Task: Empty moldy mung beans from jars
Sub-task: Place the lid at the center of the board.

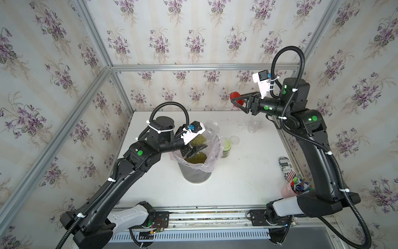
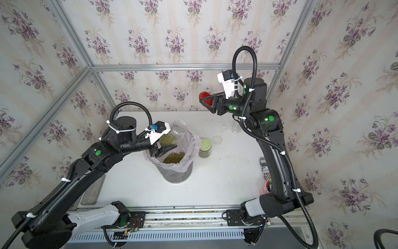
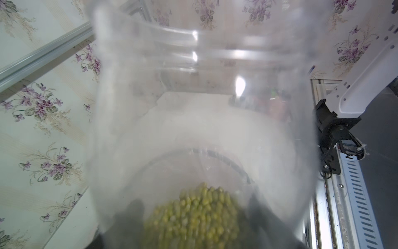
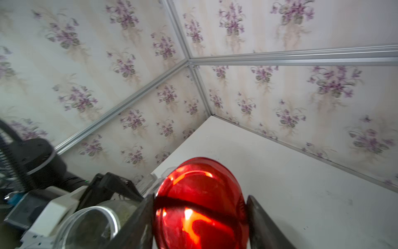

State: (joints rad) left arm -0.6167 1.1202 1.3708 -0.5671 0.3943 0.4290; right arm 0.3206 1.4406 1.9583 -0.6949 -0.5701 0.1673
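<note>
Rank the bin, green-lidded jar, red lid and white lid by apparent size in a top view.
1. bin
2. green-lidded jar
3. red lid and white lid: alike; the red one is raised nearer the camera, so unranked.

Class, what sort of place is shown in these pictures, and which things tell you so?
Probably a robot test cell: flowered wallpaper panels in an aluminium frame, two robot arms on a rail beside a white table.

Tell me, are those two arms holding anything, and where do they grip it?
Left tool grips a clear jar across its body, at the end holding beans. Right tool pinches the red lid by opposite edges of its rim.
</note>
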